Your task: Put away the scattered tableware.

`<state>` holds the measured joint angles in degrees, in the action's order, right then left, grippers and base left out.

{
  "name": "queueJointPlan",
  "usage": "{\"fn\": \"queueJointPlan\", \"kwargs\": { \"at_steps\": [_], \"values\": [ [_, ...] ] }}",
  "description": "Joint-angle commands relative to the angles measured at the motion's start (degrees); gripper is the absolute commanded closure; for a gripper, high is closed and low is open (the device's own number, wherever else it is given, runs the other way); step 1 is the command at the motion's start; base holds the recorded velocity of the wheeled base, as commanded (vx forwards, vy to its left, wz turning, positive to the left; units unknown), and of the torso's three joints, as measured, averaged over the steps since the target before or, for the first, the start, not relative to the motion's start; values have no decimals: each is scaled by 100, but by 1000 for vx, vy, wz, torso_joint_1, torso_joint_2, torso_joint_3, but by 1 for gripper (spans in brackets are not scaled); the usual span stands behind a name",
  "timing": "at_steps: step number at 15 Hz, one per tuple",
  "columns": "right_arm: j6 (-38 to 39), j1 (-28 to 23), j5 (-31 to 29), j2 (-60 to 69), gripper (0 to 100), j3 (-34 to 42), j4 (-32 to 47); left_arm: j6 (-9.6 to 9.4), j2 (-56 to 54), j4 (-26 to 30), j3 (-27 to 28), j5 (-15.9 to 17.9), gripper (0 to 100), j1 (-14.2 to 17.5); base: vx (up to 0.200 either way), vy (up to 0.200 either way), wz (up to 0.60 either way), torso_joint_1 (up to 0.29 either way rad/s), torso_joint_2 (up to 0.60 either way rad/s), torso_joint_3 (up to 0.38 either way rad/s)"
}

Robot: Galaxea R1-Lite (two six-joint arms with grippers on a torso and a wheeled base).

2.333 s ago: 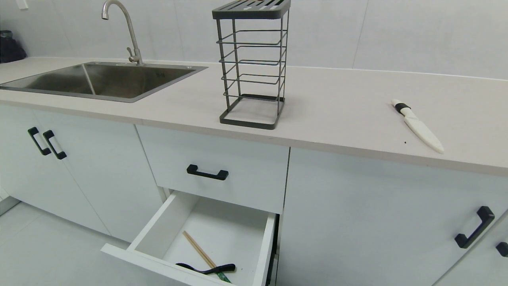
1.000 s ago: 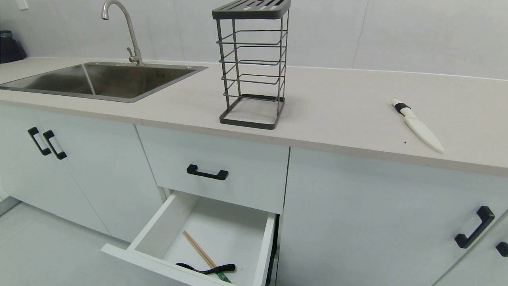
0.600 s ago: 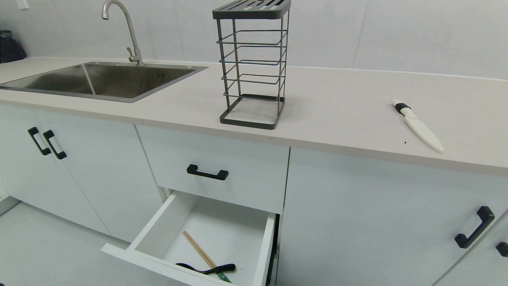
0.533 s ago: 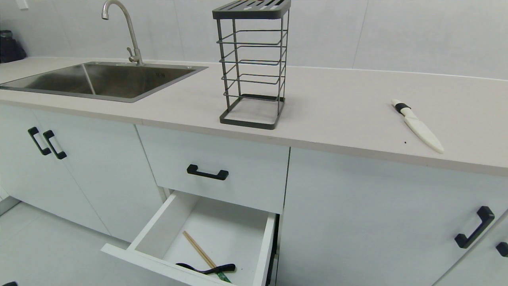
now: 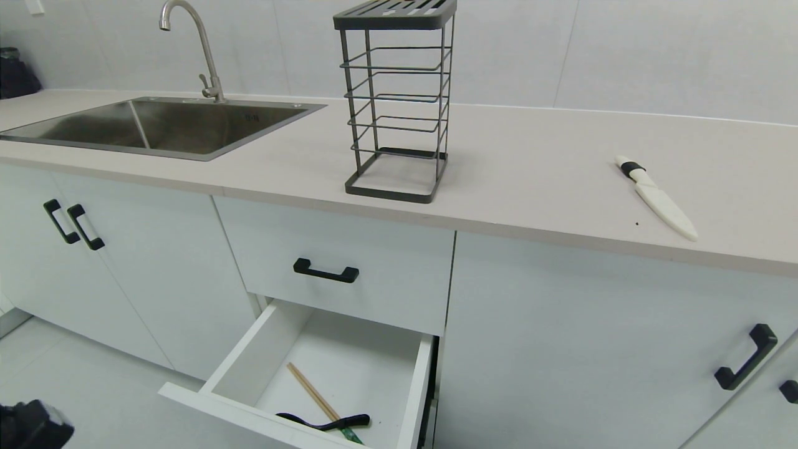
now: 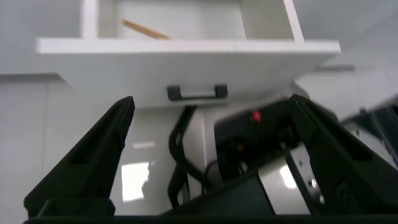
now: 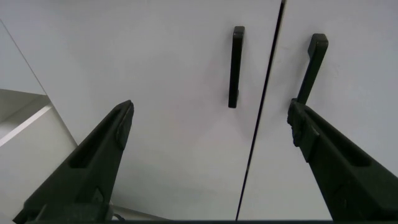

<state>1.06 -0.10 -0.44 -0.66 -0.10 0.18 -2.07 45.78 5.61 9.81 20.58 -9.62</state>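
A white knife (image 5: 656,197) with a black band lies on the countertop (image 5: 536,168) at the right. The lower drawer (image 5: 249,366) stands pulled out, holding wooden chopsticks (image 5: 312,393) and a black-handled utensil (image 5: 324,424). A dark part of my left arm (image 5: 30,427) shows low at the left, above the floor. My left gripper (image 6: 212,104) is open and holds nothing; it faces the drawer front (image 6: 186,46) and its black handle (image 6: 197,92), with the chopsticks (image 6: 146,30) beyond. My right gripper (image 7: 211,115) is open and holds nothing, facing two cabinet doors.
A tall black wire rack (image 5: 396,100) stands mid-counter, with a steel sink (image 5: 156,125) and tap (image 5: 193,43) to its left. The upper drawer (image 5: 336,262) is closed. Two vertical black door handles (image 7: 235,65) (image 7: 311,62) sit before the right gripper.
A part of my left arm has come up into the head view's lower left corner. The knife, rack and drawer contents have not moved.
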Motion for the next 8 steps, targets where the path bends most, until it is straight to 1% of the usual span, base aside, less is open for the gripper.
{"fn": "queueJointPlan", "kwargs": {
  "at_steps": [1,2,3,4,5,7,8],
  "values": [
    [-1,1,0,-22,0,1,-1,-355,1170,-33,-120,-45,0,-233,0,0,0,0,0,0],
    [-1,1,0,-22,0,1,-1,-584,1417,-33,-217,-45,0,-233,0,0,0,0,0,0],
    [-1,1,0,-22,0,1,-1,-733,1575,-42,-287,-54,0,-233,0,0,0,0,0,0],
    [-1,1,0,-22,0,1,-1,-839,1786,-104,-305,-63,0,-233,0,0,0,0,0,0],
    [-1,1,0,-22,0,1,-1,-821,2199,-420,-357,-80,0,-233,0,0,0,0,0,0],
    [-1,1,0,-22,0,1,-1,-742,2823,-1405,-568,-291,0,-233,0,0,0,0,0,0],
    [-1,1,0,-22,0,1,-1,-689,3438,-2204,-639,-370,0,-233,0,0,0,0,0,0]
  ]
}}
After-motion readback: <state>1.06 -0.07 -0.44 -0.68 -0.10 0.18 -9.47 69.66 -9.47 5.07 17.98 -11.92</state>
